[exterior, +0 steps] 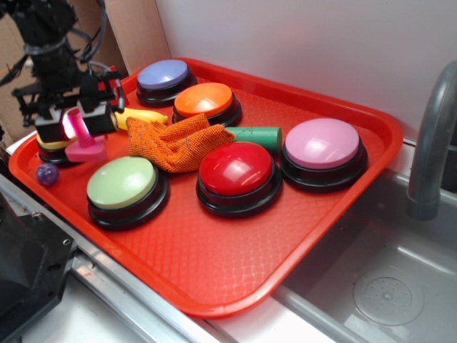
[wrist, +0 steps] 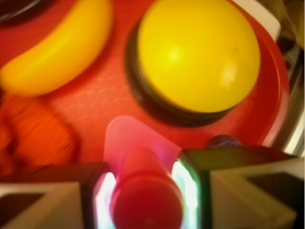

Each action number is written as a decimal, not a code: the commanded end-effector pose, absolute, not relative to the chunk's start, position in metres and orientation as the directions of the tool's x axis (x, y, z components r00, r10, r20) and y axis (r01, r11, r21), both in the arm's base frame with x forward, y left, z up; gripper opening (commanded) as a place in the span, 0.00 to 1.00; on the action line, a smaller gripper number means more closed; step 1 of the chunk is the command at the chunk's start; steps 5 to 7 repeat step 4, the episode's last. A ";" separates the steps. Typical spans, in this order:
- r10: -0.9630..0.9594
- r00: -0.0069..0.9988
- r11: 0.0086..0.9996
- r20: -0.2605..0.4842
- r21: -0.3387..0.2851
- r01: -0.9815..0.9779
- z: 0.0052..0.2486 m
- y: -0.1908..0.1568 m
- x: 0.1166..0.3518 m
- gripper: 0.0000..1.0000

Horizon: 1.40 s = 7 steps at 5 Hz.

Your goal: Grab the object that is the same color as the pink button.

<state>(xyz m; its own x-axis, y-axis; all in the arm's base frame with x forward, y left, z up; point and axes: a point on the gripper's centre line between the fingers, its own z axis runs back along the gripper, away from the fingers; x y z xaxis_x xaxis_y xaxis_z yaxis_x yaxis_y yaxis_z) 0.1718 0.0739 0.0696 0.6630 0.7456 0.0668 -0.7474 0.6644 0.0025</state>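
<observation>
The object, a small pink toy bolt [exterior: 86,151], is upright at the far left of the red tray [exterior: 214,306]. My gripper [exterior: 76,123] has closed on it and is lifting it, one finger on each side of the ridged shaft. In the wrist view the blurred shaft [wrist: 143,195] fills the gap between the lit pads of the gripper [wrist: 143,191] and looks pinched; its flat base [wrist: 125,136] is just off the tray. The pink button [exterior: 323,143] sits at the right of the tray, far from the gripper.
A yellow button [wrist: 198,55], a yellow banana toy [wrist: 57,52] and a purple ball [exterior: 47,174] crowd the bolt. Close by are an orange cloth [exterior: 178,143] and a green button [exterior: 123,184]. Red [exterior: 235,169], orange [exterior: 204,100] and purple-blue [exterior: 163,76] buttons lie farther off, a sink [exterior: 385,286] at right.
</observation>
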 end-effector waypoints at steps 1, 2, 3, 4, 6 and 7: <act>0.412 0.908 0.909 0.076 -0.105 -0.403 0.144 0.022 0.182 0.00; 0.307 0.947 0.949 0.096 -0.104 -0.297 0.163 -0.004 0.178 0.00; 0.250 0.961 0.965 0.121 -0.110 -0.237 0.165 -0.019 0.172 0.00; 0.256 0.962 0.964 0.096 -0.098 -0.246 0.160 -0.012 0.172 0.00; 0.256 0.962 0.964 0.096 -0.098 -0.246 0.160 -0.012 0.172 0.00; 0.256 0.962 0.964 0.096 -0.098 -0.246 0.160 -0.012 0.172 0.00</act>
